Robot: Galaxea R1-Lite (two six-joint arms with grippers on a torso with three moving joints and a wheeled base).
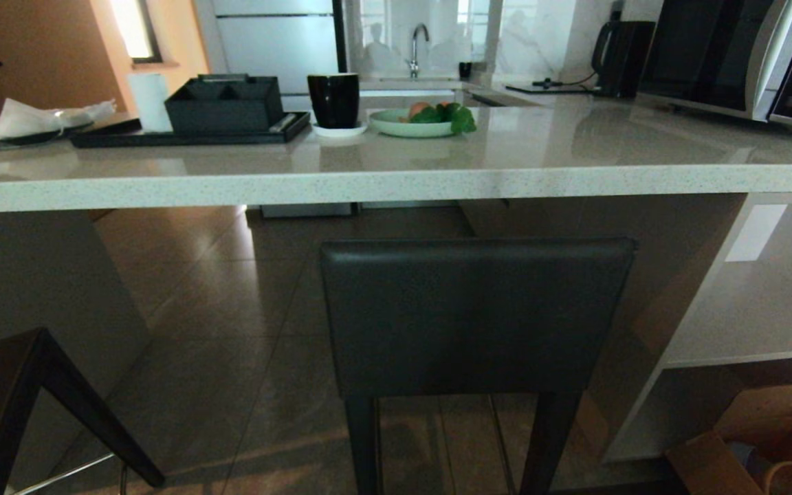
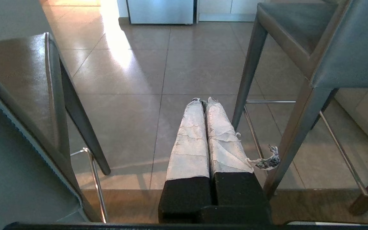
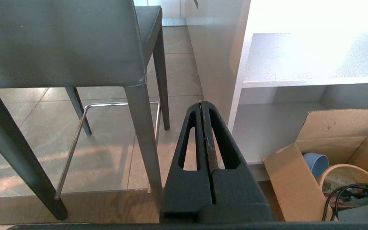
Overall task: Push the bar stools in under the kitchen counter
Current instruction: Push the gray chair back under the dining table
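Left gripper [image 2: 203, 101], two long fingers [image 2: 190, 140] wrapped in pale, cracked tape on black bases: you have it closed, the fingers pressed side by side along their whole length, nothing between them. A frayed end of tape hangs loose at its 4 o'clock. It points forward, almost level, well above the ground.

Right gripper [image 3: 200, 103], black ribbed triangular fingers [image 3: 190, 140] with open slots: yours is closed too, tips meeting, empty, aimed forward, almost level.
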